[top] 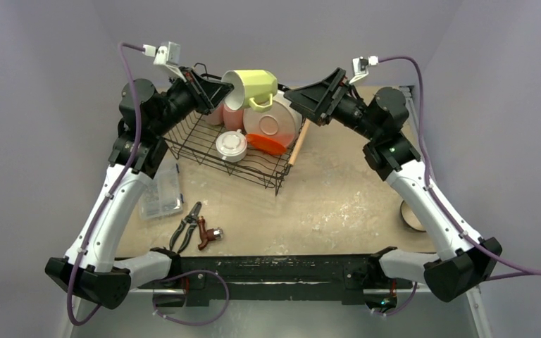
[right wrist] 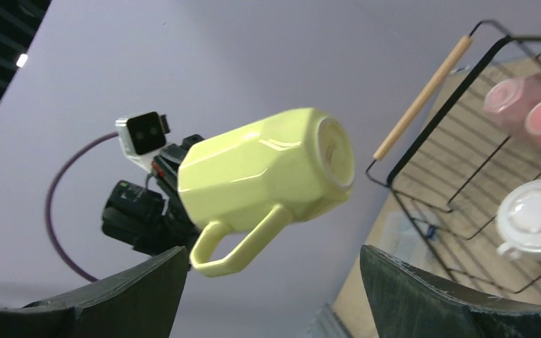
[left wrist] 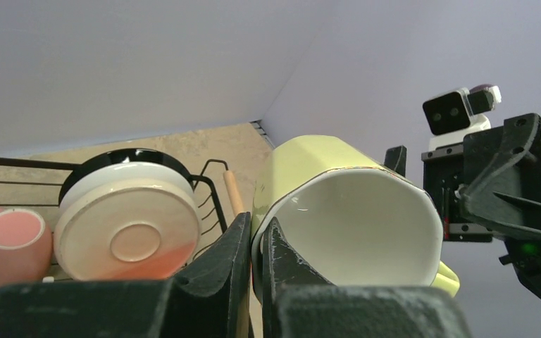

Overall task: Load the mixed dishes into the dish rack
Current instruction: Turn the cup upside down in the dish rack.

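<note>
Now my left tool (top: 227,90) pinches the mug (top: 255,86) by its rim, upper centre of the frame, above the rack (top: 201,144); my right tool (top: 290,94) stands spread beside it. I'd tip it mouth-down and lower slowly onto bare wire.

dish rack (top: 189,141) near-left: free | far side: cream plate (top: 273,125), pink mugs (top: 234,119) block

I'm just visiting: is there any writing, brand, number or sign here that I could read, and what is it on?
None: no text can be read in any view.
The base of the yellow mug has a faint brownish mark, too blurred to read.
The clear box shows no label, though it is too small to be sure.
</note>
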